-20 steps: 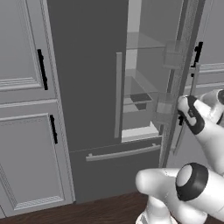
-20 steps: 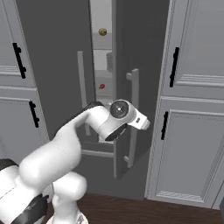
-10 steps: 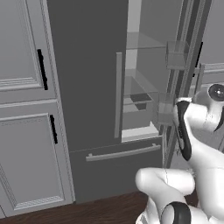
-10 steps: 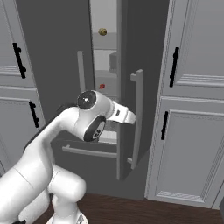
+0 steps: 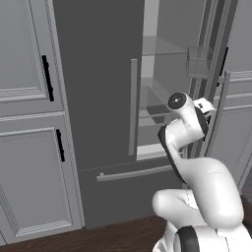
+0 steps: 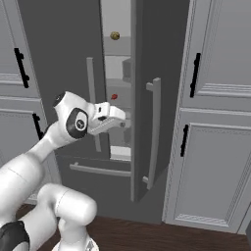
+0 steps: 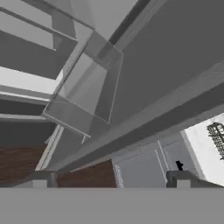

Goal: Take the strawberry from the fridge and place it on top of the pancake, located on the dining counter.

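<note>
1. From the left base view, the fridge is seen with its right door swung open, so the glass shelves are exposed for reaching in; the gripper is held at the door's edge.
2. From the right base view, the strawberry is seen on a shelf inside, above and just beyond the gripper.
3. In the hand view, the fingertips are spread wide apart, with nothing held between them; a door bin is seen ahead.

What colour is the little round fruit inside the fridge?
The strawberry is bright red, seen best in the right base view.
</note>
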